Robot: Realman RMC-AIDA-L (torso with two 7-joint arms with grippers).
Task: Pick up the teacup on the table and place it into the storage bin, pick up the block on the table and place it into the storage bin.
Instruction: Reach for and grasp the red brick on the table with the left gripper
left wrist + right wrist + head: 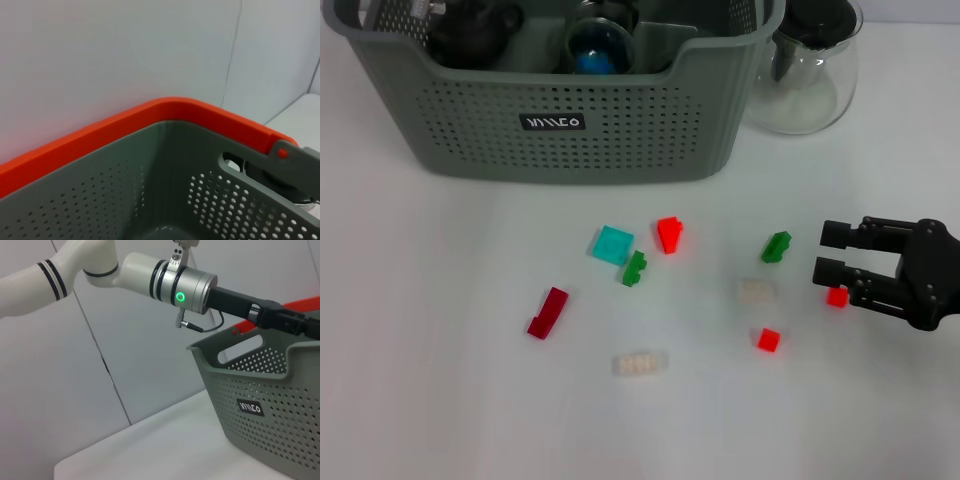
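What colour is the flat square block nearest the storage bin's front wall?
Teal block, clearest in the head view.

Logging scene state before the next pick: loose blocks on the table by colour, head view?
Red: 3, namely the red wedge block and two small red cubes
Dark red: 1
Green: 2
Teal: 1
White/translucent: 2
Total: 9 blocks outside the storage bin.

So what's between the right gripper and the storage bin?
In the head view, a green block and a red block lie between the right gripper and the storage bin.
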